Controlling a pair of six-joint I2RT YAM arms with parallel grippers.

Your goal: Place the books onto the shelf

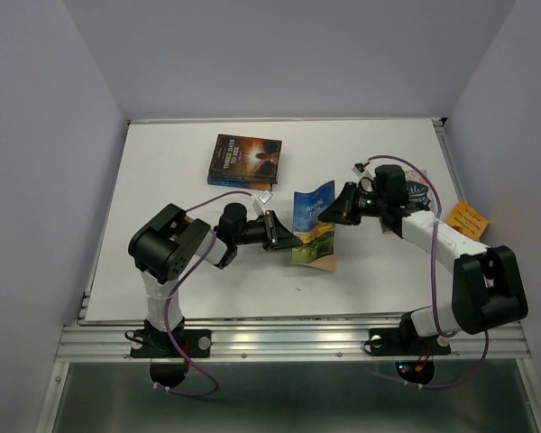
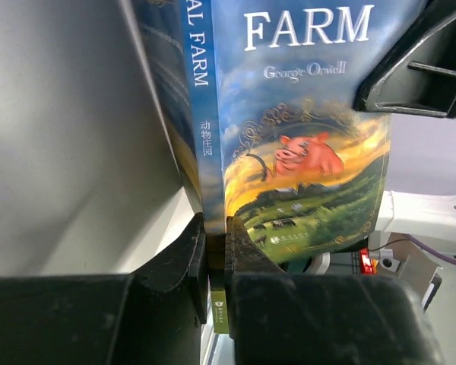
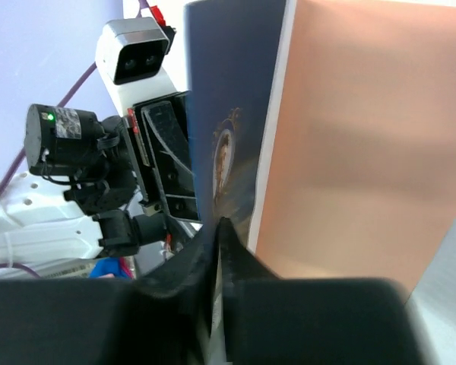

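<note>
Over the white surface [image 1: 162, 180], the left claw [image 1: 288, 238] and right claw [image 1: 344, 206] both pinch the Animal Farm book [image 1: 314, 225] at a slant between them; likely a handover, so one must release before shelving

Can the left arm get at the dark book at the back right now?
Probably not yet: the left arm has its jaws shut on the Animal Farm book, which the right arm grips too. Otherwise the bare table to the dark book looks free.
</note>
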